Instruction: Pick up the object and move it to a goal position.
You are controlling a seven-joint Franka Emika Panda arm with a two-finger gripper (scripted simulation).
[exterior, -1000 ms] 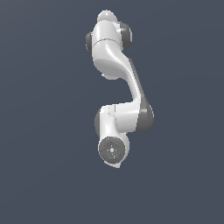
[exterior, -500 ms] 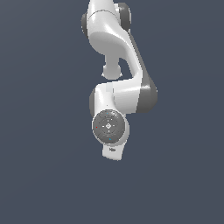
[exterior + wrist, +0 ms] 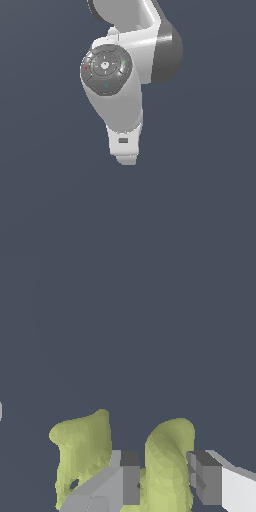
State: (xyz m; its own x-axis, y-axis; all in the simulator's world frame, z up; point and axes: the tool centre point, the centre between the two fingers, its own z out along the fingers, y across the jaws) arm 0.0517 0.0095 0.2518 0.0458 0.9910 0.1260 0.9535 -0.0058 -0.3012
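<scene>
The white robot arm (image 3: pixel 125 85) fills the top and middle of the exterior view. It is the biggest thing there. It hangs down in front of a plain dark blue-grey background (image 3: pixel 210 200). A round grey cap (image 3: pixel 106 67) sits on the arm's joint, with tiny red, green and blue dots on it. Below the cap the arm gets thinner and ends in a small white block with a little dark slot. In this view that block is the tool's hand, with a finger showing below it, but the object cannot be seen here at all.

The wrist view shows much more. The object (image 3: pixel 125 461) is a yellow-green, bumpy lump. It has two tall lobes with a deep notch between them, so it looks a bit like the letter C. Its surface is rough.

The tool (image 3: pixel 165 481) is right at the object. One grey finger (image 3: pixel 127 478) sits in the notch between the two lobes. The other grey finger (image 3: pixel 205 478) is on the outer side of one lobe. So that one lobe stands between the two fingers. The fingers are set at a middle width, with the lobe filling most of the gap. It looks like they are very close to the lobe, but I cannot tell if they are pressing on it or only next to it.
</scene>
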